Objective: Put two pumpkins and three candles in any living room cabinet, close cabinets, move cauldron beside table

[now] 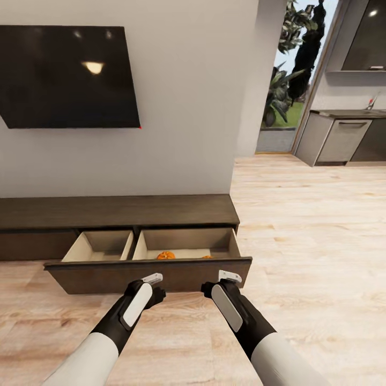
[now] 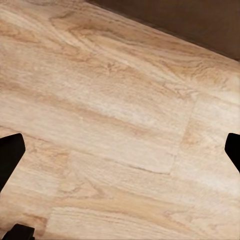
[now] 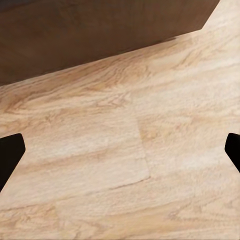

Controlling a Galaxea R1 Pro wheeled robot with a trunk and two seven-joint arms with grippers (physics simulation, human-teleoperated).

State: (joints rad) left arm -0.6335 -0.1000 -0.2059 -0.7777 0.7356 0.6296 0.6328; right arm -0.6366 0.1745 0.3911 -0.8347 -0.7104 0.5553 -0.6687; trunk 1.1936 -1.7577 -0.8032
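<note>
Pumpkin (image 1: 165,255): small, bright orange, ribbed, sitting low in the right compartment of the pulled-out drawer (image 1: 147,273). Only its top clears the drawer front. A second sliver of orange (image 1: 207,257) lies further right in the same compartment; likely the other pumpkin, too hidden to be sure. Left compartment shows bare pale lining. I judge the pumpkin light and rigid, with a smooth rind that could roll or slip; if I had to lift it, I'd close across the ribs at its widest part, not on the stem.

The cabinet (image 1: 118,210) is a long, low, dark-brown wood unit with a flat matte top and plain fronts without handles. With no pull to hook, shutting the drawer looks like a flat push on its front board.

My left gripper (image 1: 152,280) and right gripper (image 1: 229,276) hang just in front of that board, pointing down. In both wrist views the fingers sit at the far edges of the picture over bare plank floor (image 1: 300,230), so both jaws stand wide, holding nothing.

Flooring is light oak-grain. White wall, black TV (image 1: 67,75) above.
</note>
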